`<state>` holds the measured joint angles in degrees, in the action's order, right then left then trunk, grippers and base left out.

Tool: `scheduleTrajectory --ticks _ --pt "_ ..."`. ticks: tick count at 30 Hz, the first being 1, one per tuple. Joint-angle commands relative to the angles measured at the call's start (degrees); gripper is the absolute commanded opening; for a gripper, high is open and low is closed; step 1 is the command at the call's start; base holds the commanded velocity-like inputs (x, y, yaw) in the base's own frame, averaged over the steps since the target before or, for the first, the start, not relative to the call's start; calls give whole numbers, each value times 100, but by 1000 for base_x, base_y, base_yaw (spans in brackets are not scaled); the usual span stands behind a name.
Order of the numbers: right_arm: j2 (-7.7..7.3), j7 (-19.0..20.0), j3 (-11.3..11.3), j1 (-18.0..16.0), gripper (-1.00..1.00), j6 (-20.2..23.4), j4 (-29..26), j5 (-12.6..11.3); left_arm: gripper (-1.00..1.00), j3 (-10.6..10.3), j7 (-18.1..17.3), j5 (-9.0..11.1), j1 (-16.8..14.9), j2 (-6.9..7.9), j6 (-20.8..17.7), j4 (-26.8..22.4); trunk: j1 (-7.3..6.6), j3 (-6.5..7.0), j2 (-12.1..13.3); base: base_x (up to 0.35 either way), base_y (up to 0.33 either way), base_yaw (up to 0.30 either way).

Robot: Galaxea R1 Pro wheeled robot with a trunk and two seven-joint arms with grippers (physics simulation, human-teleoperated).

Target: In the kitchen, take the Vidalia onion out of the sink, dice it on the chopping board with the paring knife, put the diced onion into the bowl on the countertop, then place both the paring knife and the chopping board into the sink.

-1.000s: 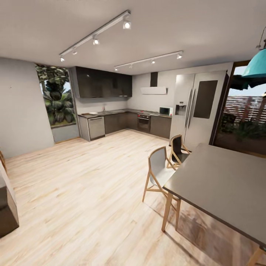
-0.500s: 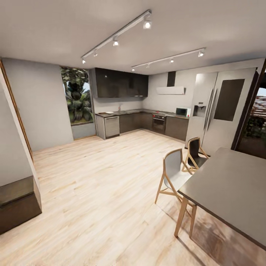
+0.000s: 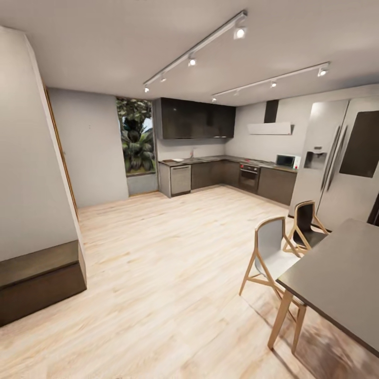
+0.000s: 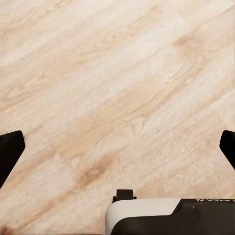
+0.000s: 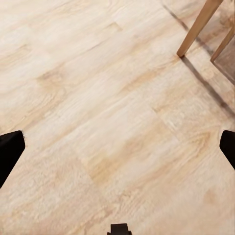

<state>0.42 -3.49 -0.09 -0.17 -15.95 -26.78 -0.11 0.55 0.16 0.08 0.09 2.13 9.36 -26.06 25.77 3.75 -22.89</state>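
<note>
Both claws hang spread wide over bare wooden floor [image 4: 117,88], left claw [image 4: 117,147] and right claw [image 5: 117,147] (nothing held). Your countertop [image 3: 210,159] sits far across the kitchen.

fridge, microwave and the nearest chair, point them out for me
fridge [image 3: 337,158], head view, on its left door.
microwave [image 3: 285,160], head view, on its front face.
nearest chair [image 3: 269,243], head view, on its grey backrest.

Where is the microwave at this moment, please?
In the head view, the microwave sits on the far countertop, right of the oven and beside the refrigerator.
</note>
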Motion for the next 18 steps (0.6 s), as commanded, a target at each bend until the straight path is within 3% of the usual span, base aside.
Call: scheduleTrajectory --ticks 1,7,18 --pt "2 -18 0 -1 100 -17 3 0 100 6 2 1 1 1 13 0 2 -1 -3 0 0 282" --pt "-12 -12 0 -1 100 -19 -2 -6 100 6 2 1 1 43 13 4 2 -1 -3 60 22 167" --pt "-16 -12 0 -1 100 -18 -2 -6 100 6 2 1 2 74 13 12 2 -1 -3 277 102 6"
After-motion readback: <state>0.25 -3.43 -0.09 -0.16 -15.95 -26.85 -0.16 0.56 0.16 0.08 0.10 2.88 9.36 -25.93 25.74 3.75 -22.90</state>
